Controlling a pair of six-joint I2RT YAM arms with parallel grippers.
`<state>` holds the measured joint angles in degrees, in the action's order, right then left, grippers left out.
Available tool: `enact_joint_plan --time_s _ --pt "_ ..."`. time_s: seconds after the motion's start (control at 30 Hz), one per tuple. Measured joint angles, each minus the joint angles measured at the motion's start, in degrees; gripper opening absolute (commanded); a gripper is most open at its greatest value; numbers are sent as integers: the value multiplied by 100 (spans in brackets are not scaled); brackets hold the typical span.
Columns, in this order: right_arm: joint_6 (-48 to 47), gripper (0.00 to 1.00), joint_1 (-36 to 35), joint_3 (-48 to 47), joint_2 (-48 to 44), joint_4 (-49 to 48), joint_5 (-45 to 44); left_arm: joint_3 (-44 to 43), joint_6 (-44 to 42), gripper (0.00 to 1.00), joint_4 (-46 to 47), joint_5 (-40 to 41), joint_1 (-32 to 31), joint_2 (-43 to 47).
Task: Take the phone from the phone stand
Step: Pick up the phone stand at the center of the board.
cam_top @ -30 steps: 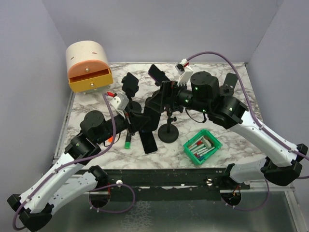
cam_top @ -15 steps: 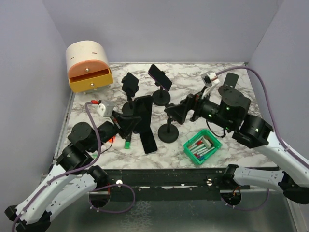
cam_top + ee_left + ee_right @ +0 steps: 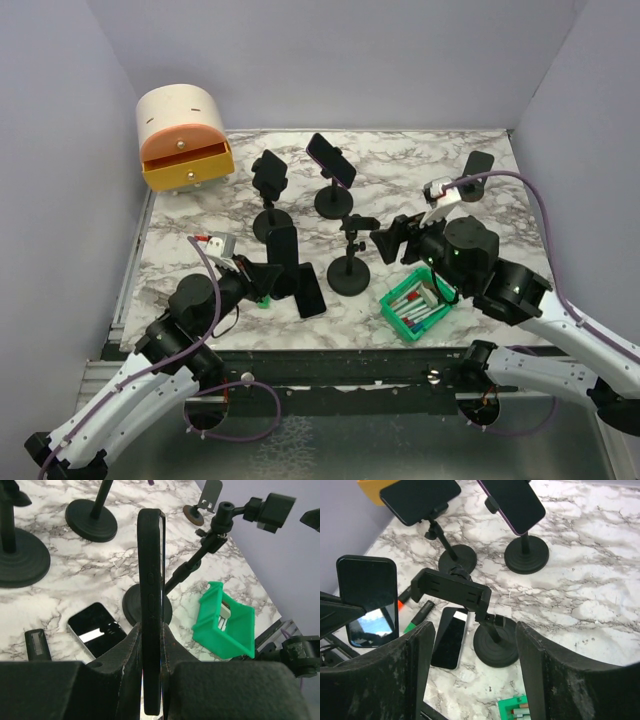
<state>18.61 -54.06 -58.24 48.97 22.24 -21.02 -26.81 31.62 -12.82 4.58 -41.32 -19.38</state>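
Note:
My left gripper (image 3: 268,275) is shut on a black phone (image 3: 283,250) and holds it upright, above the table and left of the empty phone stand (image 3: 349,268). In the left wrist view the phone (image 3: 151,565) stands edge-on between my fingers (image 3: 125,655), with the stand's bare clamp (image 3: 272,511) to the right. My right gripper (image 3: 393,240) is open and empty, just right of the stand. In the right wrist view the empty clamp (image 3: 452,590) and its base (image 3: 495,642) sit between my open fingers (image 3: 395,680), and the held phone (image 3: 367,597) is at the left.
A second phone (image 3: 310,290) lies flat on the table by the stand's base. Two more stands hold phones (image 3: 270,172) (image 3: 330,160) behind. A green bin of pens (image 3: 420,303) sits at the right, a cream and orange drawer box (image 3: 183,140) at the back left, and a marker (image 3: 417,617) near the flat phone.
My left arm has pulled back and to the left with the phone, away from the stand. My right arm has drawn back to the right and started to close its gripper.

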Motion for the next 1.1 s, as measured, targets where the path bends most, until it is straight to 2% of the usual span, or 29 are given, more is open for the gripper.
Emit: enact_joint_plan --time_s 0.2,0.37,0.8,0.93,1.1 --pt "232 61 0 61 205 -4 -225 181 236 0 -52 87 0 92" --pt "348 59 2 61 313 -22 -385 181 306 0 -17 103 0 122" --pt "476 47 190 61 763 -52 -402 197 308 0 -15 103 0 129" --pt "496 40 293 61 813 -157 -398 223 308 0 -15 103 0 175" --pt "514 26 339 59 887 -267 -354 223 308 0 -15 103 0 186"
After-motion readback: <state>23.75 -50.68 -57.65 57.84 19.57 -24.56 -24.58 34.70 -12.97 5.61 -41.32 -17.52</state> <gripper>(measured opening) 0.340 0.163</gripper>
